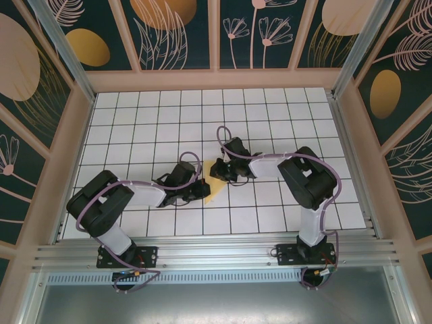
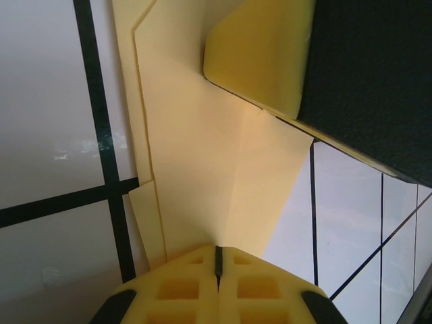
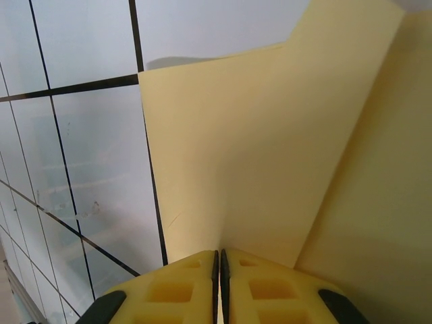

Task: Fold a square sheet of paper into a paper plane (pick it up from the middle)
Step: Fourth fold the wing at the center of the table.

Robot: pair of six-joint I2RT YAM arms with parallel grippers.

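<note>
The square sheet of paper [image 1: 215,191], pale yellow and folded into layers, is held between both grippers near the table's middle. In the left wrist view the paper [image 2: 202,148] rises from my left gripper [image 2: 217,255], whose yellow jaws are shut on its lower edge at a centre crease. One of the right gripper's yellow fingers [image 2: 260,54] presses on the paper's far end there. In the right wrist view my right gripper [image 3: 220,256] is slightly open at the paper [image 3: 256,155], with a folded flap at the right. From above, the left gripper [image 1: 200,192] and right gripper [image 1: 219,175] almost meet.
The white grid-tiled table [image 1: 283,115] stretches behind and to both sides of the grippers. Patterned walls [image 1: 169,34] enclose it at the back and sides. A metal rail [image 1: 216,256] carries the arm bases along the near edge.
</note>
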